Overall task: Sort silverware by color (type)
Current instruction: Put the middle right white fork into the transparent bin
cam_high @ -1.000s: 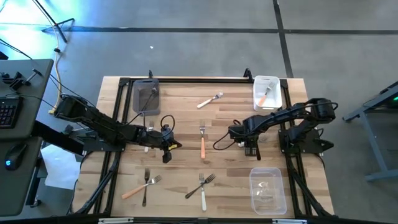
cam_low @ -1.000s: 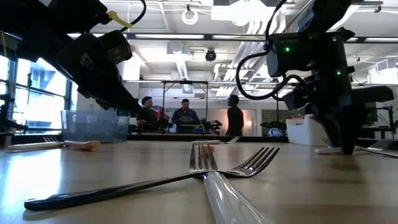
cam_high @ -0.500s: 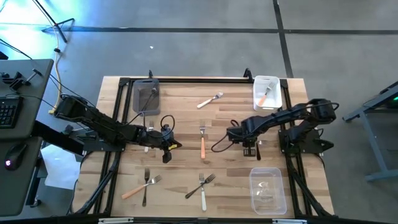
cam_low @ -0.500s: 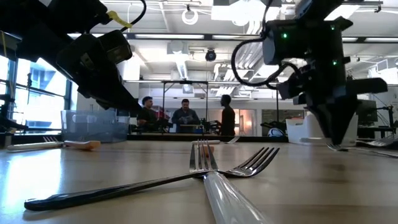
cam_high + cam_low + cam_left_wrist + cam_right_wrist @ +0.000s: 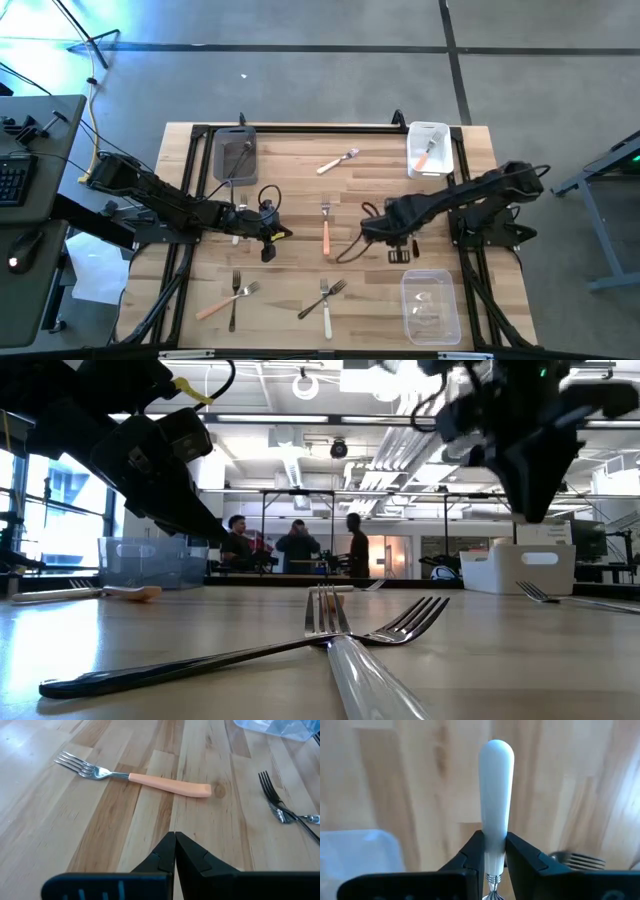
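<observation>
The right pincer grips a white-handled fork above the counter. The left pincer is closed, empty. Sorting is barely begun; several forks remain at six o'clock.

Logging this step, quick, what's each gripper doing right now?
Left gripper: shut, holding nothing.
Right gripper: shut on the white-handled fork.

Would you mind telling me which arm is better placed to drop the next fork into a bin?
The right. Its gripper is shut on a white-handled fork, near the clear bin. The left gripper is shut and empty, over the bare table beside an orange-handled fork.
</observation>
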Robot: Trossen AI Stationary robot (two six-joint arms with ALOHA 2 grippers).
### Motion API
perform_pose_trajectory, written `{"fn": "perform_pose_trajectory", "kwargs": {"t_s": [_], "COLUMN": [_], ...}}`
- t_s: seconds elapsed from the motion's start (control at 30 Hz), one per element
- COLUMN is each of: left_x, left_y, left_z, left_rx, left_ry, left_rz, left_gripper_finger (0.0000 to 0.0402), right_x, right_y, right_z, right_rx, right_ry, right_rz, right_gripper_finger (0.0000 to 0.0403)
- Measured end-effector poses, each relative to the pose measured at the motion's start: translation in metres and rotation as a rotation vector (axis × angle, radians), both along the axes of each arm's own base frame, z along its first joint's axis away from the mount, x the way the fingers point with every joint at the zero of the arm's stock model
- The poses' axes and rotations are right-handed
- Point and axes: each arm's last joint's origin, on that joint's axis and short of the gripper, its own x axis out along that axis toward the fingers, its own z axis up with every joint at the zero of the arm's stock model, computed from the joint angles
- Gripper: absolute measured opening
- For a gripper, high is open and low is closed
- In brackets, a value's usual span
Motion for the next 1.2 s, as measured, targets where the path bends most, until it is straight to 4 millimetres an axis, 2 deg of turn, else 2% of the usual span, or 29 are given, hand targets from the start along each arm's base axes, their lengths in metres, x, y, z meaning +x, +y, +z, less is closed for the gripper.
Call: {"fn": "perform_pose_trajectory", "kwargs": {"t_s": [0.13, 0.3, 0.47, 0.63, 0.73, 0.87, 1.2], "left_x": [0.000, 0.000, 0.000, 0.000, 0.000, 0.000, -0.001], "left_y": [0.000, 0.000, 0.000, 0.001, 0.001, 0.001, 0.000], "left_z": [0.000, 0.000, 0.000, 0.000, 0.000, 0.000, -0.001], "left_rx": [0.009, 0.025, 0.032, 0.036, 0.042, 0.051, 0.047], "left_ry": [0.000, 0.001, 0.001, 0.001, 0.001, 0.001, 0.009], "left_rz": [-0.006, -0.015, -0.019, -0.013, -0.017, -0.021, -0.019], "left_gripper_finger": [0.0003, 0.0003, 0.0003, 0.0003, 0.0003, 0.0003, 0.0003], "right_x": [-0.007, -0.025, -0.047, -0.063, -0.073, -0.083, -0.070], "right_y": [0.027, 0.066, 0.102, 0.132, 0.151, 0.171, 0.204], "right_z": [0.013, 0.029, 0.034, 0.022, 0.010, 0.002, -0.013], "right_rx": [-0.003, -0.018, -0.007, 0.003, 0.026, -0.030, -0.064], "right_ry": [0.008, 0.025, 0.026, 0.084, 0.170, 0.285, 0.445], "right_rz": [0.065, 0.222, 0.383, 0.378, 0.455, 0.580, 0.915], "right_gripper_finger": [0.0052, 0.0052, 0.0053, 0.0053, 0.0053, 0.0053, 0.0053]}}
